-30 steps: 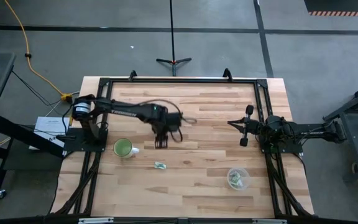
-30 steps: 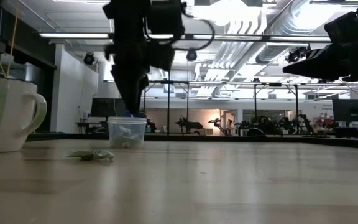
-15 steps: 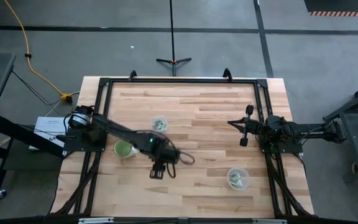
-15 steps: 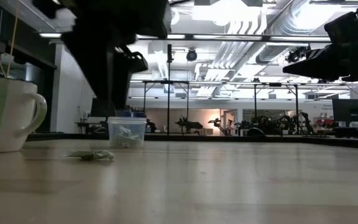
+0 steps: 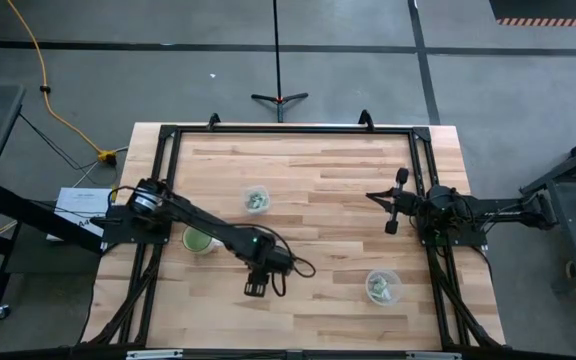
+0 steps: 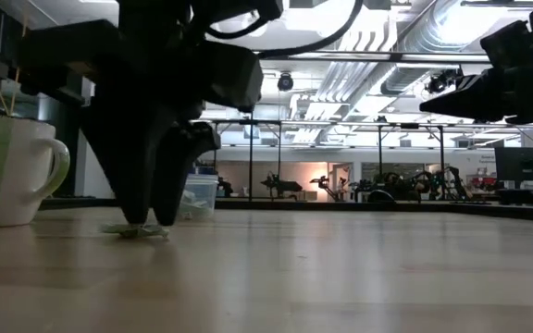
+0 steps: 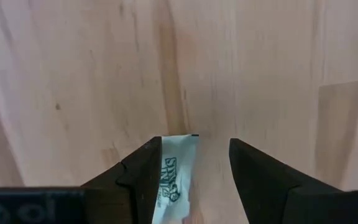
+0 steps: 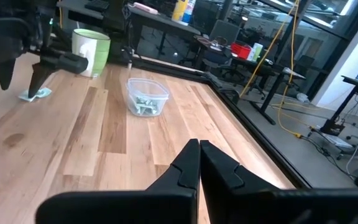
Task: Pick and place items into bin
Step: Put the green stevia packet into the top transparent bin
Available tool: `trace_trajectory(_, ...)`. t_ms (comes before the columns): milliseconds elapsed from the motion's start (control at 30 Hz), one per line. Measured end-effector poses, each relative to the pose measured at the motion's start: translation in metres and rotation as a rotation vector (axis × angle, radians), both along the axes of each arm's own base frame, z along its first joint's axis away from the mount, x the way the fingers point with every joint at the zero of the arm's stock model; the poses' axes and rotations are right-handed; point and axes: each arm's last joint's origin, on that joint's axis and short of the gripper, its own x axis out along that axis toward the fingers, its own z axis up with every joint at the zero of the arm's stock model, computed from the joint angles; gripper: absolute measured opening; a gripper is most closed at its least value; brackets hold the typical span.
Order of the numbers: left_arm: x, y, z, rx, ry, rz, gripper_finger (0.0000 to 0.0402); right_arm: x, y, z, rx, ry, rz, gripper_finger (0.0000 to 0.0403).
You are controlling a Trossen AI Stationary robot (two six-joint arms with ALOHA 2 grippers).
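Note:
One pale green-and-silvery wrapped piece (image 7: 174, 177) lies flat on the wooden table, seen edge-on in the low view (image 6: 138, 230) and far off in the right wrist view (image 8: 35, 94). My left gripper (image 5: 256, 287) stands over it, open and pointing down, fingertips at table level on either side of the piece (image 7: 194, 180). From above the gripper hides the piece. A clear bin (image 5: 382, 287) near the table's right near corner holds several such pieces. My right gripper (image 8: 198, 152) is shut and waits at the table's right side (image 5: 392, 206). My left gripper stands astride the wrapped piece from above. The piece's long edge (image 7: 164, 174) lies right beside the inner face of one finger (image 7: 143, 174), with a gap to the other. I cannot tell whether that finger touches it.
A green-filled white mug (image 5: 200, 240) stands close to the left arm, toward the table's left. A second clear container with pieces (image 5: 257, 199) sits mid-table, farther back, also in the right wrist view (image 8: 146, 99). A black frame (image 5: 288, 130) rims the table.
My left gripper has travelled from mid-table toward the near edge and come down over the wrapped piece, until its fingertips reach the table on either side of it. The move has uncovered the mid-table container. The piece has stayed where it lay.

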Motion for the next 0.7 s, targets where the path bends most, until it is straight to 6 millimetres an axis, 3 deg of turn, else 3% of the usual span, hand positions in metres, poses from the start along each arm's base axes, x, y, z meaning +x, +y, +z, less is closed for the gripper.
trace_trajectory(433,-0.016,0.008,-0.025,0.083,0.024,-0.011,0.0213,0.000,0.000,0.000,0.000,-0.001,0.004,0.0001)
trace_trajectory(700,-0.014,0.009,-0.024,0.101,0.027,-0.034,0.0102,0.000,0.000,0.000,0.000,-0.002,0.004,0.0003)
